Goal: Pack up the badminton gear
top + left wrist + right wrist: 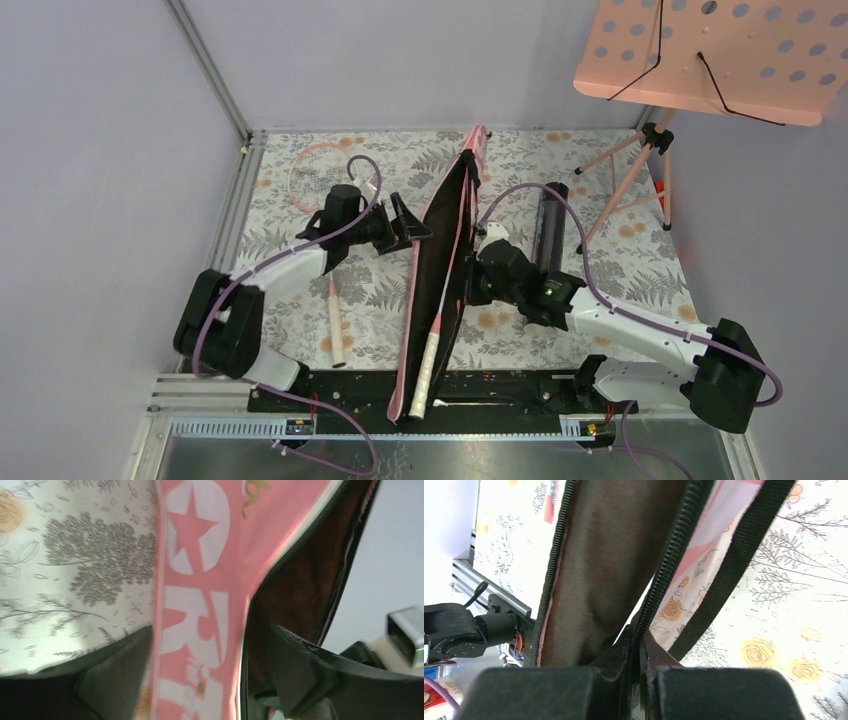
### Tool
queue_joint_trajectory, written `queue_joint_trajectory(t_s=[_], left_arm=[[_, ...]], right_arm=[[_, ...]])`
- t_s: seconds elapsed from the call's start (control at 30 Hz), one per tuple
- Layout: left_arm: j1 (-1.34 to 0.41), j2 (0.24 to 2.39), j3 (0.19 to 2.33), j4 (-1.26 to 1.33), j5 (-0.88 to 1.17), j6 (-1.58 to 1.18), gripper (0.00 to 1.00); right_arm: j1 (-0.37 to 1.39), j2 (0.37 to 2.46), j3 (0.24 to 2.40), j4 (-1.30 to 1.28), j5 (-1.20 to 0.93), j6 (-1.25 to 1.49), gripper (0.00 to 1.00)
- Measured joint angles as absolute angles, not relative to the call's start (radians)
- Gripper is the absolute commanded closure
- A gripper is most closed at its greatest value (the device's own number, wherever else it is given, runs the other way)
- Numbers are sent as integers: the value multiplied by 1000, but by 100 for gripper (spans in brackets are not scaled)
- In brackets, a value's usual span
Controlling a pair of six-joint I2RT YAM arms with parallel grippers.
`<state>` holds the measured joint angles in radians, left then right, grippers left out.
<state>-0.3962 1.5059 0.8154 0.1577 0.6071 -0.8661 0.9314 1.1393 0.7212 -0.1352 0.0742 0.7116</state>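
From above, the pink cover (pixel 440 250) stands on edge mid-table. It looks floppy and light. A racket (pixel 428 372) pokes from its near end, the second racket (pixel 335 320) lies to the left, and the black tube (pixel 553 225) is on the right.

Left wrist view: the left claw (pixel 210 680) gapes astride the cover, gripping nothing.

Right wrist view: the right claw (pixel 641 667) is pinched tight on the zipper edge (pixel 674 555). I'd judge that stiffer seam the best hold.

Pink cover (pixel 200 600), floral tablecloth (pixel 640 265)
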Motion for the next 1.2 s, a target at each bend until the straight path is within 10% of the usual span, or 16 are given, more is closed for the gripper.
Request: queue_joint_trajectory(t_s=[0.67, 1.2], left_arm=[[-768, 889, 384, -144, 173, -788, 1], [-450, 879, 515, -456, -355, -835, 1]], right_arm=[[931, 1168, 784, -305, 113, 591, 100], [931, 1282, 979, -488, 200, 311, 100]])
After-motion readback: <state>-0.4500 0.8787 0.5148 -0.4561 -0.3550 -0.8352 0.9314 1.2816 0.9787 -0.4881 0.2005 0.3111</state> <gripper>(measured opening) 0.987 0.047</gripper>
